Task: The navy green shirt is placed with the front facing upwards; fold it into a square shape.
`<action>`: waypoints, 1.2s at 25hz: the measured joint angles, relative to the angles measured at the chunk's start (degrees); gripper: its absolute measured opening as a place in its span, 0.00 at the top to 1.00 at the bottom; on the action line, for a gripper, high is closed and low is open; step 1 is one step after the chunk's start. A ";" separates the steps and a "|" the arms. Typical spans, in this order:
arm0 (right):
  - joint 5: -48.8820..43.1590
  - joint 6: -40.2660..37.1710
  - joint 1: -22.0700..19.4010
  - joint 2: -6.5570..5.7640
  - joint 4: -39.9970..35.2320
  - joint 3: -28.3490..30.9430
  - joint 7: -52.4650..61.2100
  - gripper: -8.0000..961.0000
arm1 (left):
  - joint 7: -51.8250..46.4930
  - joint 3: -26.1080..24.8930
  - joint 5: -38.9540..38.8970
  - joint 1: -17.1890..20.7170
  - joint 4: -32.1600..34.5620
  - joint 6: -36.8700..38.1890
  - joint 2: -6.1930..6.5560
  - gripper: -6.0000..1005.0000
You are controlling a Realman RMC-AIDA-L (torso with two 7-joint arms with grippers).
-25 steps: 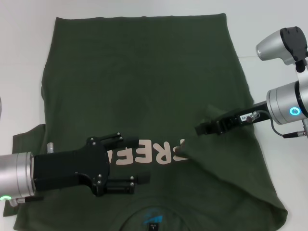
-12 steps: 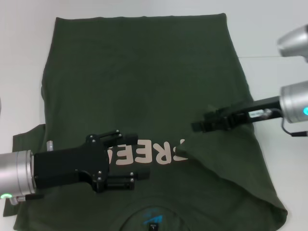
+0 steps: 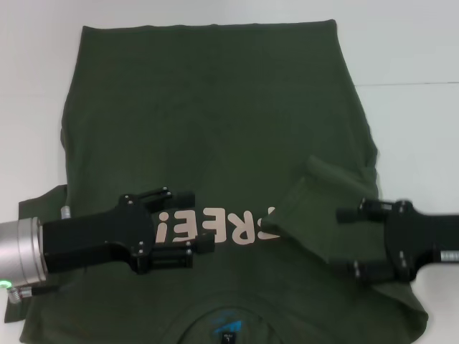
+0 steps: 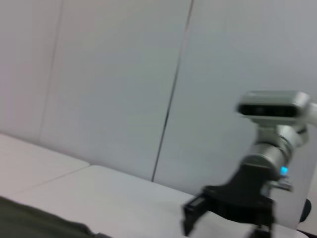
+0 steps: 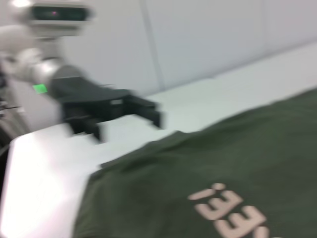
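From the head, the navy green shirt (image 3: 215, 143) is lying flat on the white table (image 3: 416, 86), print up, collar towards the robot. The left gripper (image 3: 183, 222) is hovering with its fingers spread and empty, the pale "FREE!" lettering (image 3: 226, 226) running from between them past the tips and the sleeve behind the palm. The right gripper (image 3: 351, 240) is also hanging open and holding nothing; ahead of its fingertips the right sleeve is lying turned inwards as a loose triangular flap touching the print's end. I judge the sleeve-folding step is in hand, the right side done, the left pending. Next, each hand probably needs a fresh pinch on a side edge, low enough to catch the top layer of cloth.

From the left wrist, the right gripper (image 4: 225, 210) is showing far off, jaws parted, above the table (image 4: 99, 193); a sliver of dark cloth is sitting below.

From the right wrist, the left gripper (image 5: 124, 111) is reaching out, fingers apart, over soft, matte, lightly rumpled cotton (image 5: 198, 163).
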 joint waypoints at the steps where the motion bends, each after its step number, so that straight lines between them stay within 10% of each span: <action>1: 0.07 -1.57 -0.50 0.35 -0.03 0.07 -1.81 0.03 | -1.02 0.01 0.00 0.00 0.21 -0.45 0.07 0.13; 9: -0.13 -7.77 -3.34 1.43 0.02 -0.21 -10.13 0.03 | -18.28 -0.02 1.77 0.99 5.55 -2.70 1.45 0.13; 30: 0.31 -2.28 2.86 2.01 12.72 -0.52 -18.89 0.03 | -74.23 -0.17 26.28 5.76 46.65 9.00 1.35 0.13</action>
